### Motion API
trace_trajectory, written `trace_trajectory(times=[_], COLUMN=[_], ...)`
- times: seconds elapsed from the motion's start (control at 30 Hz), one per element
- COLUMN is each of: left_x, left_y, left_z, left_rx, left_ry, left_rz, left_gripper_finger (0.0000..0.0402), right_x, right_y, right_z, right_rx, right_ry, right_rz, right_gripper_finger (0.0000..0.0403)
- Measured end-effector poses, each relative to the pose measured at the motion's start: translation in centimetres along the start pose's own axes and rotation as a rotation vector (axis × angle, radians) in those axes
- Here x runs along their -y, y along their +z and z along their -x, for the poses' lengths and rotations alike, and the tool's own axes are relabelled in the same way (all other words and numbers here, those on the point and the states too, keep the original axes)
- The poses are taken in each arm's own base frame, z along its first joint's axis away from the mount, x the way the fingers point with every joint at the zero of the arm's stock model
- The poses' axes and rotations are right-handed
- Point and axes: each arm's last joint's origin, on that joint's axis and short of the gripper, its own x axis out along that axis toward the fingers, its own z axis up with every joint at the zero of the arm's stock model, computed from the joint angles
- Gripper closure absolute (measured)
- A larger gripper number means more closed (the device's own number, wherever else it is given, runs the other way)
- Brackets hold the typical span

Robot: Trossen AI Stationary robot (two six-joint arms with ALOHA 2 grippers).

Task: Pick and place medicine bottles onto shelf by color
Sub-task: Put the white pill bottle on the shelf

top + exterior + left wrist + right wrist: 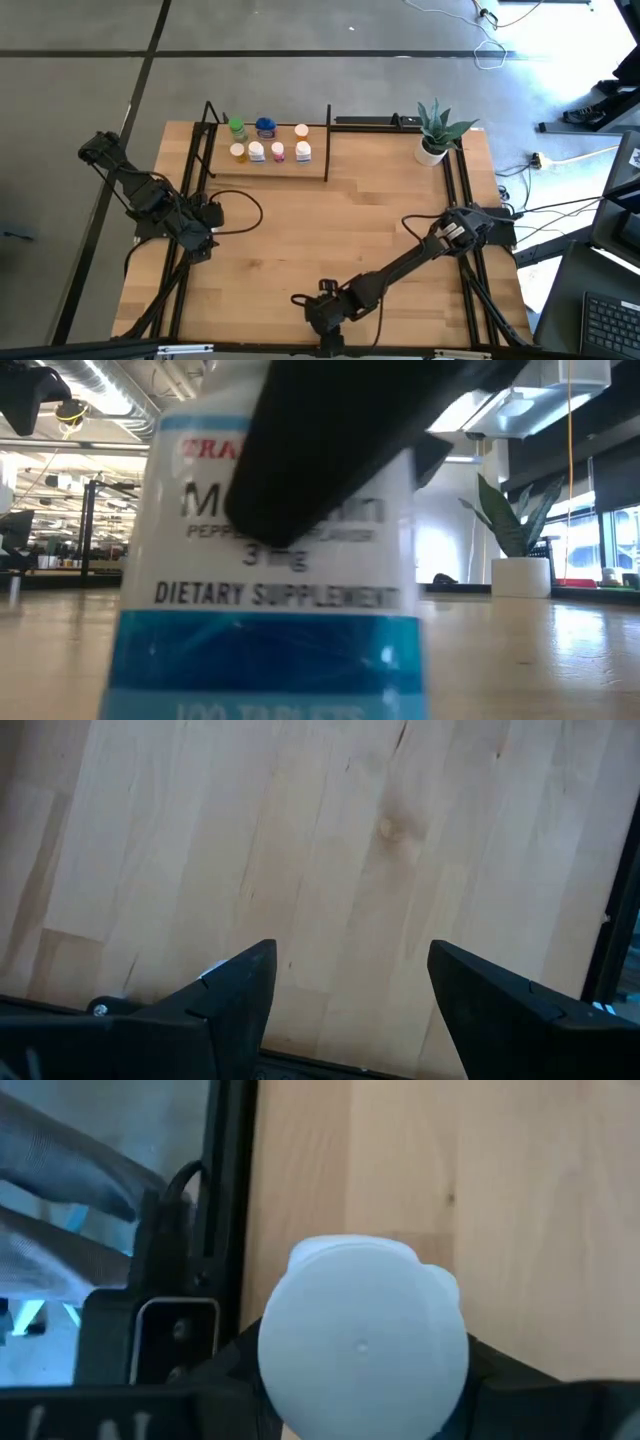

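Note:
A white medicine bottle with a blue label band [270,610] and a white cap [362,1350] stands upright near the table's front edge. My right gripper [325,312] is over it, pointing down, and hides it in the high view. The shelf [270,170] sits at the far left-centre and holds several bottles: green [236,127], blue [265,127], orange-capped [301,130], pink-capped [278,152] and white ones [257,152]. My left gripper [350,990] is open and empty over bare wood at the table's left edge [205,232]. My right gripper comes from above, pointing down, with one finger [225,1380] on each side of the bottle just under its cap [300,1270]. One dark finger [340,440] crosses the bottle's upper label. The bottle is upright; its base is out of frame.
A potted green plant [436,135] stands at the far right. Black frame rails [462,190] run along the table's left and right sides. Bare wood [330,230] lies between the shelf and the right gripper.

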Motion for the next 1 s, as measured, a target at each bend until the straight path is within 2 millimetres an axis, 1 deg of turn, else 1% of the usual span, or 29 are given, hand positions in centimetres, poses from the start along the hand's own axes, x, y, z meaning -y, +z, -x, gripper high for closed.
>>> trace_trajectory(times=[0.27, 0.43, 0.53, 0.67, 0.77, 0.87, 1.0], left_x=[0.0, 0.0, 0.0, 0.0, -0.1, -0.3, -0.6], left_y=[0.0, 0.0, 0.0, 0.0, 0.1, 0.0, 0.1], left_z=[0.0, 0.0, 0.0, 0.0, 0.0, 0.3, 0.5], left_rx=[0.000, 0.000, 0.000, 0.004, 0.024, 0.055, 0.111], left_ry=[0.000, 0.001, 0.000, 0.003, 0.018, 0.029, 0.057], left_rz=[0.000, 0.000, 0.000, -0.001, 0.000, 0.002, -0.010], left_gripper_finger=[0.0147, 0.0147, 0.0147, 0.0147, 0.0147, 0.0147, 0.0147], right_x=[1.8, 3.1, 4.4, 6.5, 8.5, 10.8, 13.8], right_y=[1.2, 3.4, 5.2, 7.9, 9.9, 11.4, 13.0], right_z=[0.3, 1.7, 2.9, 5.0, 6.9, 9.3, 13.0], right_rx=[0.004, -0.003, 0.003, 0.046, 0.075, 0.072, 0.065], right_ry=[-0.017, 0.006, 0.038, 0.046, 0.026, -0.013, -0.064], right_rz=[-0.044, -0.057, -0.065, -0.039, -0.032, -0.050, -0.042], right_gripper_finger=[0.0245, 0.0245, 0.0245, 0.0245, 0.0246, 0.0246, 0.0246])
